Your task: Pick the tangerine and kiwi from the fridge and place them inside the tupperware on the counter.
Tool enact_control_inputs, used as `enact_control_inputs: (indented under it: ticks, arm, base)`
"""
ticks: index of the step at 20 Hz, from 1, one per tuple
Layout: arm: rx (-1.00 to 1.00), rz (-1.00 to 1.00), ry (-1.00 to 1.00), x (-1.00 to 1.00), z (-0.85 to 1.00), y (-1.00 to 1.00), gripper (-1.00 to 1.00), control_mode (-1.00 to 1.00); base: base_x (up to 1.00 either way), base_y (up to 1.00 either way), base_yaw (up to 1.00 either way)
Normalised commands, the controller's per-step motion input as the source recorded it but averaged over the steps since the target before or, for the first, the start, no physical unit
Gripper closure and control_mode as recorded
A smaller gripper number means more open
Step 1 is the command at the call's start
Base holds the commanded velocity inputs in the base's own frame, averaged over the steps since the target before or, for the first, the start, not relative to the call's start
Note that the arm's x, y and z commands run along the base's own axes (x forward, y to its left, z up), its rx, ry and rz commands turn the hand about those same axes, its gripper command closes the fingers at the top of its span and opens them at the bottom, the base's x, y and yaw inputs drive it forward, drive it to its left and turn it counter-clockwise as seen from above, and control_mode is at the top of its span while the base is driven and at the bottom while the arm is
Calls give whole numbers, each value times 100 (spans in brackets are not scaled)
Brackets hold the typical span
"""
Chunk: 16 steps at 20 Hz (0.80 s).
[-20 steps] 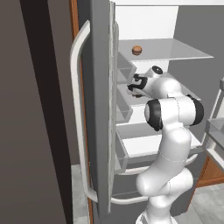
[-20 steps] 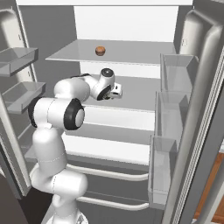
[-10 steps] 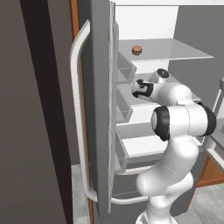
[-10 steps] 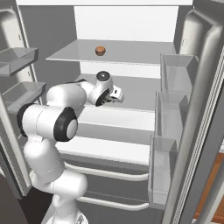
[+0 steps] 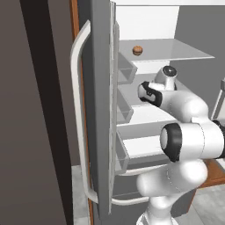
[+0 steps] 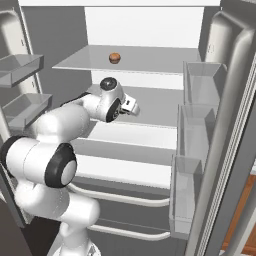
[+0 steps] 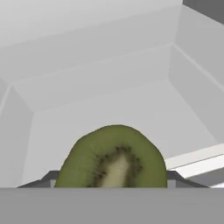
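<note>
Between the fingers, inside the open fridge: a kiwi, gripped.

In the hand view the two dark fingers [image 7: 46, 178] stand on either side of the kiwi [image 7: 114, 158] and close on it; its cut green face with pale core and dark seeds is turned to the camera, and a grey, box-like bin with sloping walls lies beyond. From the right base view the gripper [image 6: 131, 106] hangs over the middle shelf [image 6: 155, 107], near its front edge, at the end of the white arm [image 6: 65, 125] reaching in from the lower left. The tangerine [image 6: 115, 58] sits on the top shelf [image 6: 150, 57], near its middle and well apart from the hand. Clear bins [image 6: 197, 82] line the open right door of the fridge [image 6: 145, 25].
</note>
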Motion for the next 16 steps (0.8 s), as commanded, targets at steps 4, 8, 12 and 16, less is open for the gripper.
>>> enact_control_inputs:
  ticks: [4,8,12,16]
  arm:
    - [0,0,0,-65,43,-18,100,-100]
    - [0,0,0,-83,18,-8,100,-100]
    - [0,0,-6,-96,28,-4,100,-100]
    - [0,0,-11,-90,46,-1,100,-100]
  base:
    - [0,0,0]
    - [0,0,0]
    - [0,0,0]
    - [0,0,0]
